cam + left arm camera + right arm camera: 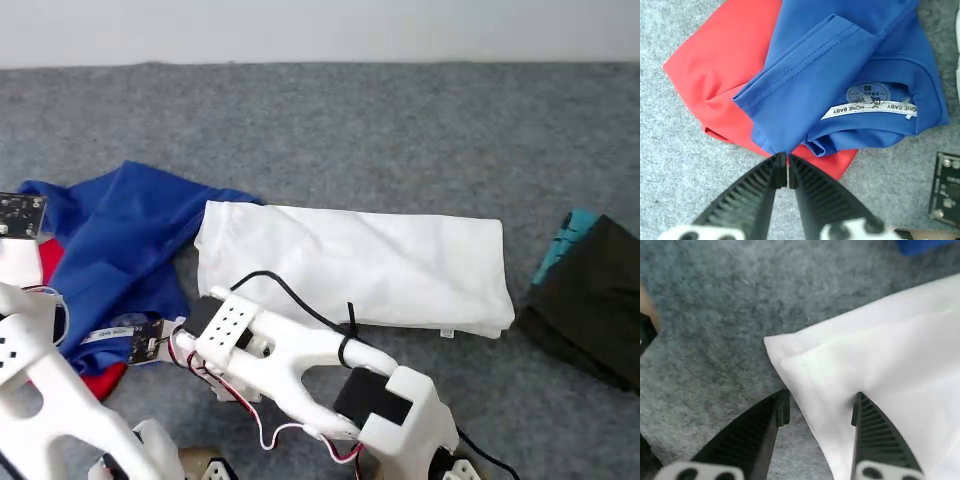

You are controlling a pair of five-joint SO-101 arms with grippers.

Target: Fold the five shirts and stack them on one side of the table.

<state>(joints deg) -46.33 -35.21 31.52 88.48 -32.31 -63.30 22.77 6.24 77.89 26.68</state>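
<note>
Early yet, I judge: the white shirt (350,265) lies folded to a long strip, unstacked. The right gripper (820,405) stands open astride its near corner. Left of the white shirt the left gripper (783,170), closed and empty, sits at the edge of the blue shirt (840,75) heaped on the red shirt (715,75). Farther right a dark shirt (590,300) looks folded

The left gripper (783,172) is pressed closed, the right gripper (821,409) is part open — both aimed downward.
</note>
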